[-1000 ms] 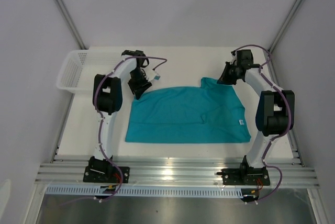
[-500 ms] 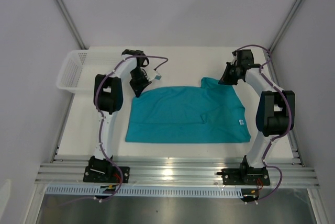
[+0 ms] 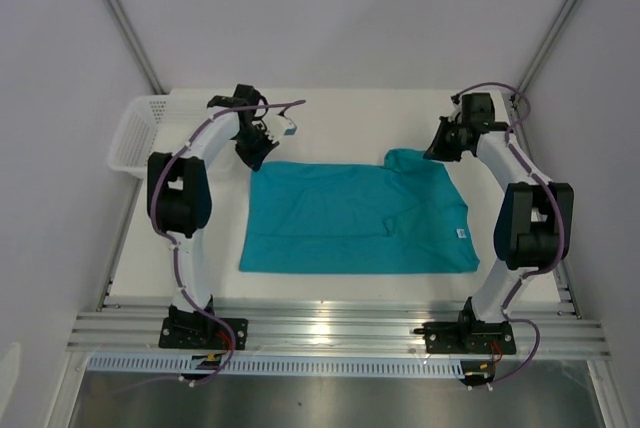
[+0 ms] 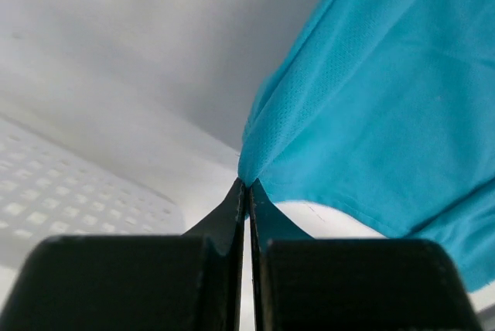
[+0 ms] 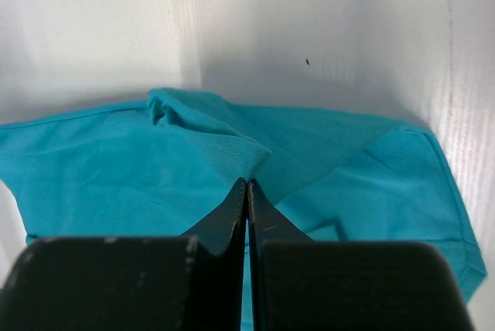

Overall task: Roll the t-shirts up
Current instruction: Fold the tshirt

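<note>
The teal t-shirt [image 3: 355,218] lies spread flat across the middle of the white table, its small white label [image 3: 461,233] near the right edge. My left gripper [image 3: 256,155] is at the shirt's far left corner. In the left wrist view its jaws [image 4: 247,182] are shut on that corner, and the cloth [image 4: 387,99] rises away from the tips. My right gripper [image 3: 432,154] is at the far right corner, where the fabric is bunched. In the right wrist view it [image 5: 247,181] is shut on a raised fold of the shirt [image 5: 116,153].
A white mesh basket [image 3: 135,133] stands at the table's far left corner, just left of my left arm, and shows in the left wrist view [image 4: 54,207]. Grey walls enclose the table on three sides. A metal rail runs along the near edge.
My left gripper has shut on the shirt's far left corner and the left arm has swung outward to the left. The right gripper has shifted slightly right, still shut.
</note>
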Controlling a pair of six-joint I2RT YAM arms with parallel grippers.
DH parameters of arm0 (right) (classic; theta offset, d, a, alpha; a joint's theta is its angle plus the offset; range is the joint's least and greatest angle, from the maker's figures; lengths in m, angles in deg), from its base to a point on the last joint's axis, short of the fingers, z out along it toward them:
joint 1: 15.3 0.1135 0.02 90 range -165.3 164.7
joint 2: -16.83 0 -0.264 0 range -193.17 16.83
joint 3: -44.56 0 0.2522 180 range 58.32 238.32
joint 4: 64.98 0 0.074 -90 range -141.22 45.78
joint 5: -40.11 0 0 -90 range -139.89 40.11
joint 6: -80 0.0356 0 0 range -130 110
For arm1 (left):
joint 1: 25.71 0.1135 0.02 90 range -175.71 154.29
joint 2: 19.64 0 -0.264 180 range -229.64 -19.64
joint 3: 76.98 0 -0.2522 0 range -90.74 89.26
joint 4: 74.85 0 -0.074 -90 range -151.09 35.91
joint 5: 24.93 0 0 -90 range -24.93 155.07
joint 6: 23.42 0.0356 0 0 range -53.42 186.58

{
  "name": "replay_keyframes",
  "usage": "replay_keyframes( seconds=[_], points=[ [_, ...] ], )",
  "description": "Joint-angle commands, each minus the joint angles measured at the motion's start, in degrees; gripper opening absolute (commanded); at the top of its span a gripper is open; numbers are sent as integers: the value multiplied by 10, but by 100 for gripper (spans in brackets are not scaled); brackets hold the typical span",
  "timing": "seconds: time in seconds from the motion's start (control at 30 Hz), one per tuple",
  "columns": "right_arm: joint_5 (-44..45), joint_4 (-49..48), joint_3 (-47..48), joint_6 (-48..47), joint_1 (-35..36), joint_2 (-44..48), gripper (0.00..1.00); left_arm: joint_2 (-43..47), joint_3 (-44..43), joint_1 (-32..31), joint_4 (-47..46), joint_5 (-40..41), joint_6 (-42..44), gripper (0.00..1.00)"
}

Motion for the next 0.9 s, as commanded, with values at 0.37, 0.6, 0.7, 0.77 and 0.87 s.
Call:
replay_keyframes(
  seconds=[0.37, 0.6, 0.7, 0.77, 0.87],
  points=[
    [3, 50, -131, -18, -46, 199, 0, 153, 143, 5, -60, -7, 51, 1],
    [8, 72, -226, -15, -62, 282, 0, 212, 235, 5, -55, -6, 70, 1],
    [8, 77, -245, -14, -70, 296, 0, 214, 253, 4, -62, -13, 66, 1],
    [-7, 72, -259, -4, -69, 297, 0, 207, 259, 1, -62, -14, 58, 1],
    [-6, 79, -273, 10, -64, 300, 0, 206, 272, -2, -63, -20, 54, 0]
  ],
)
